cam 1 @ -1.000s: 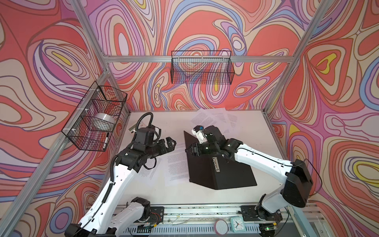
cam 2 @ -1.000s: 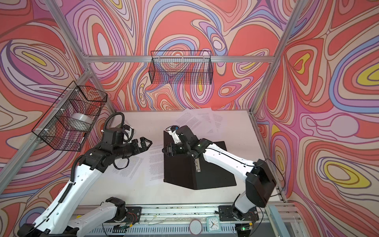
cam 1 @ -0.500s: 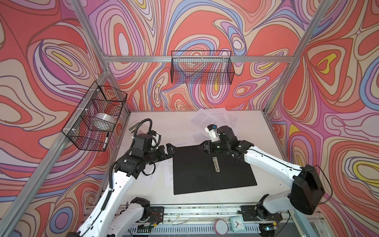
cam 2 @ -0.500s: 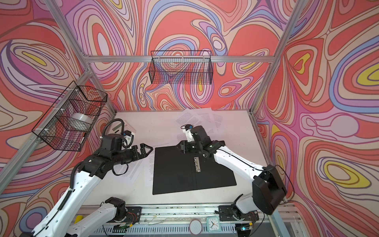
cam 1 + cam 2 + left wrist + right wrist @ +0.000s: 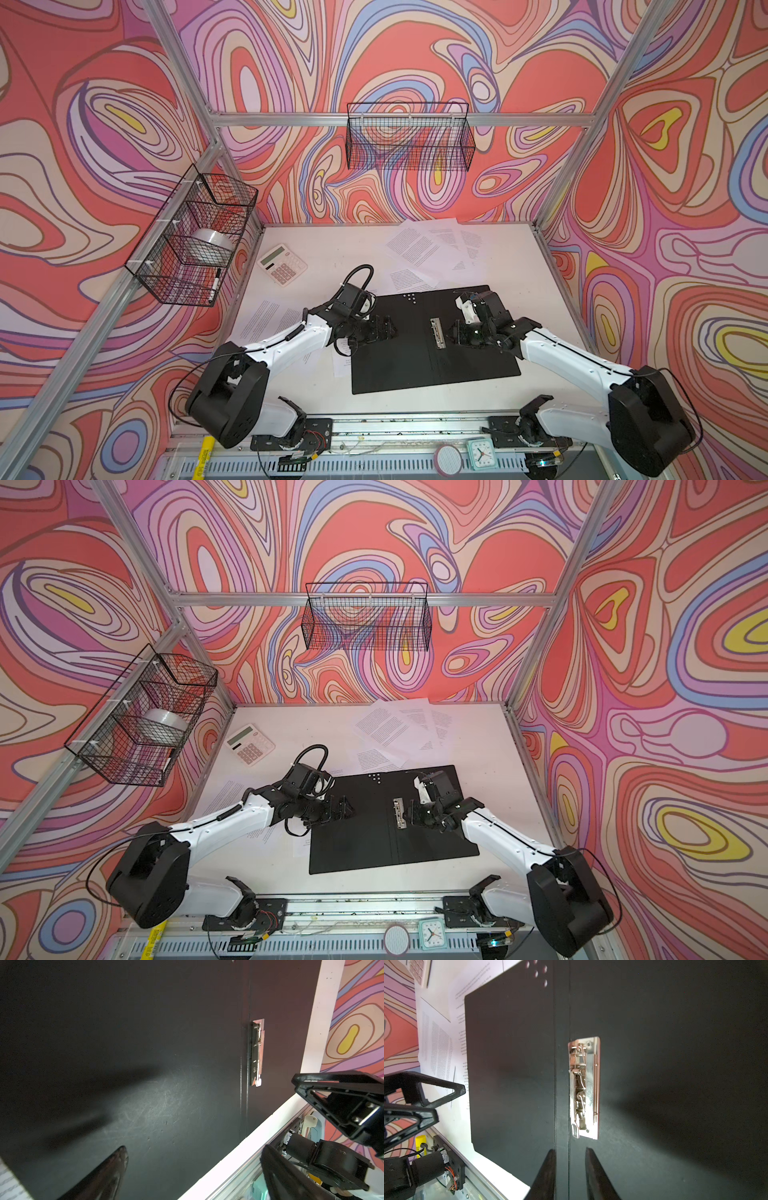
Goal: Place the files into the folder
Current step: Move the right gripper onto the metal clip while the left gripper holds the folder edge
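Top view of a white table [image 5: 519,266] boxed in by walls of swirling red, pink and purple. A folder [image 5: 399,365] lies opened flat near the middle of the table, its black inside facing up. A metal clip [image 5: 436,332] sits just right of its spine. Both top views show the folder [image 5: 365,845] this way.

The left arm [image 5: 286,344] reaches in from the front left. The left jaws stand wide open over the folder's left half and hold nothing. In the left wrist view the scuffed black cover fills most of the frame, with one dark finger [image 5: 108,1174] low over it.

The right arm [image 5: 561,355] reaches in from the front right. The right jaws are drawn close together with a narrow gap between them, empty, just beside the clip. In the right wrist view the two fingers [image 5: 546,1174] straddle the spine, their tips just short of the clip's [image 5: 584,1088] near end. They do not touch the folder.

The files [image 5: 419,249] are all outside the folder. A loose fan of printed sheets lies at the far side of the table, the nearest one tucked under the folder's far edge. More sheets [image 5: 266,320] lie under the left arm, one partly under the folder's left edge.

A calculator [image 5: 282,264] lies at the far left, well apart from the folder. A wire basket [image 5: 178,266] on the left wall holds a roll of tape [image 5: 212,242]. A second basket [image 5: 409,143] hangs on the back wall. A small clock [image 5: 481,454] stands at the front rail
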`<control>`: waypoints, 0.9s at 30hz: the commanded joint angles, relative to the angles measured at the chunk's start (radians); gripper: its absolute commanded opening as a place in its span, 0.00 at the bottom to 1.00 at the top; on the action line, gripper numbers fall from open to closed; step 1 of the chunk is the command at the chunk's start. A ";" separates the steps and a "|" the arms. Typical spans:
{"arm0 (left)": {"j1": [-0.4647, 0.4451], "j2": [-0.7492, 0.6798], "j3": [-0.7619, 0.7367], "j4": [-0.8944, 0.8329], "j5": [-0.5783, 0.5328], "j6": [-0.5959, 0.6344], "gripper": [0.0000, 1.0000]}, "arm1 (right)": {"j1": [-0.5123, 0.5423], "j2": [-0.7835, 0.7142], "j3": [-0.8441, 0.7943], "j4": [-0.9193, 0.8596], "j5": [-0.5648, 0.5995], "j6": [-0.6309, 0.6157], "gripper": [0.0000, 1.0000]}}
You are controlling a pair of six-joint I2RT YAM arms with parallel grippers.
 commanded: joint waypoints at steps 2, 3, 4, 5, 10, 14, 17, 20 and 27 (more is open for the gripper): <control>-0.003 0.050 -0.044 0.116 0.029 -0.022 1.00 | -0.002 0.063 -0.006 0.059 -0.057 -0.001 0.24; -0.003 0.056 -0.050 0.121 0.028 -0.024 1.00 | -0.002 0.075 -0.007 0.069 -0.067 -0.001 0.23; -0.003 0.063 -0.059 0.125 0.024 -0.024 1.00 | -0.002 0.089 -0.005 0.078 -0.075 -0.003 0.23; -0.003 0.070 -0.068 0.129 0.022 -0.025 1.00 | -0.002 0.106 -0.002 0.080 -0.075 -0.002 0.22; -0.003 0.087 -0.112 0.120 -0.020 -0.024 1.00 | -0.001 0.160 0.009 0.084 -0.060 -0.011 0.21; -0.003 0.093 -0.144 0.108 -0.052 -0.021 1.00 | -0.001 0.186 0.015 0.095 -0.072 -0.011 0.18; -0.003 0.096 -0.161 0.112 -0.057 -0.019 1.00 | -0.002 0.189 0.012 0.100 -0.080 -0.008 0.17; -0.003 0.103 -0.166 0.113 -0.064 -0.019 1.00 | -0.002 0.195 0.007 0.106 -0.081 -0.009 0.16; -0.003 0.123 -0.166 0.129 -0.056 -0.024 0.99 | -0.001 0.222 0.012 0.123 -0.092 -0.006 0.11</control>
